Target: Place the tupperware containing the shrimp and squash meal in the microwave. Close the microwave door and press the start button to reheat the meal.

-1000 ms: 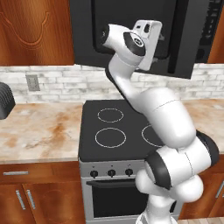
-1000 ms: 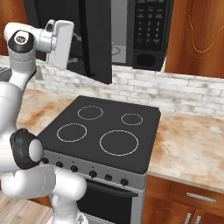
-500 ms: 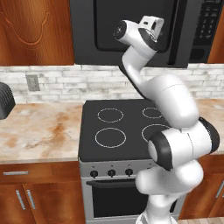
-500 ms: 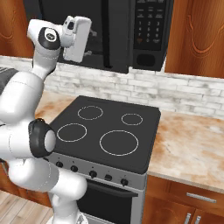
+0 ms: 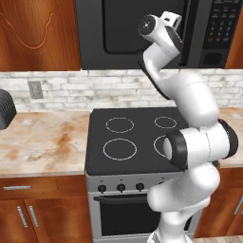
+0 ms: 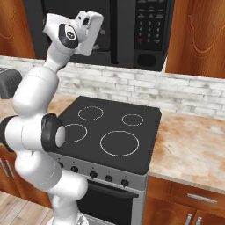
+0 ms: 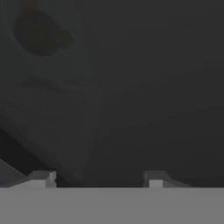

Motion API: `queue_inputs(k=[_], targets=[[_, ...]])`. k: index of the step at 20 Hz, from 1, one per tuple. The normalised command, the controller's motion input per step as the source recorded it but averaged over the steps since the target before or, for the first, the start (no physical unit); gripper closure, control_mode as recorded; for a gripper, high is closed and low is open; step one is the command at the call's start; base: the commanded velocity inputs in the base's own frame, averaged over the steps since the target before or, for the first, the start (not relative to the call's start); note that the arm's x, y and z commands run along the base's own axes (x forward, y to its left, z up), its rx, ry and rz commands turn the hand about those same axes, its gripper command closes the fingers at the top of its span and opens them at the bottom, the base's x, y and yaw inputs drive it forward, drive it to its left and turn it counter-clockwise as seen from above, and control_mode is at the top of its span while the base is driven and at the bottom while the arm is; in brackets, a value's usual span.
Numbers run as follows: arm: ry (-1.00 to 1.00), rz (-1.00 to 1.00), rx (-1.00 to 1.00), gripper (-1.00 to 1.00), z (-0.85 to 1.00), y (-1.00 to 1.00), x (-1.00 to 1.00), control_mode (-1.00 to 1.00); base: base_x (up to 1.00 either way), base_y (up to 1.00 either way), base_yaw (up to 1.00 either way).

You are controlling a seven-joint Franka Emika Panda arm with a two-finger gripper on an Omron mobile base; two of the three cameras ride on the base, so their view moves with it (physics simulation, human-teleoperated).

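Microwave: the microwave (image 5: 142,33) is mounted above the stove (image 5: 137,137), between wooden cabinets (image 6: 195,35).
Door: the microwave door (image 5: 133,33) is seen shut or nearly so, its handle (image 6: 114,28) beside the keypad (image 6: 149,19).
Gripper: the gripper (image 6: 102,31) is raised against the door window; the tips (image 7: 41,177) are set apart, nothing between them.
Tupperware: its place cannot be told.
Counter: a dark appliance (image 5: 5,109) stands on the counter (image 5: 42,142).

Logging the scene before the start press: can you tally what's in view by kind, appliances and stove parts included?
Microwave: 1
Microwave door: 1
Stove: 1
Ring burners: 4
Stove knobs: 6
Toaster: 1
Wall outlet: 1
Gripper: 1
Total: 16
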Motion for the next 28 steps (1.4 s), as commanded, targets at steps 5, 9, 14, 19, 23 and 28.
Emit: queue_inputs(k=[5, 9, 14, 19, 23, 28], targets=[[-0.02, 0.15, 0.01, -1.00, 0.00, -0.06, 0.63, -1.00, 0.00, 0.00, 0.00], [-0.29, 0.06, -0.02, -1.00, -0.73, 0.05, -0.13, -1.00, 0.00, 0.00, 0.00], [-0.36, 0.05, -0.07, -1.00, -0.66, 0.29, -0.41, -1.00, 0.00, 0.00, 0.00], [-0.27, 0.03, 0.01, -1.00, 0.05, 0.21, -0.99, -1.00, 0.00, 0.00, 0.00], [-0.24, 0.00, 0.16, -1.00, 0.24, 0.18, -1.00, -1.00, 0.00, 0.00, 0.00], [-0.24, -0.02, 0.43, -1.00, 0.25, -0.01, -0.99, -1.00, 0.00, 0.00, 0.00]])
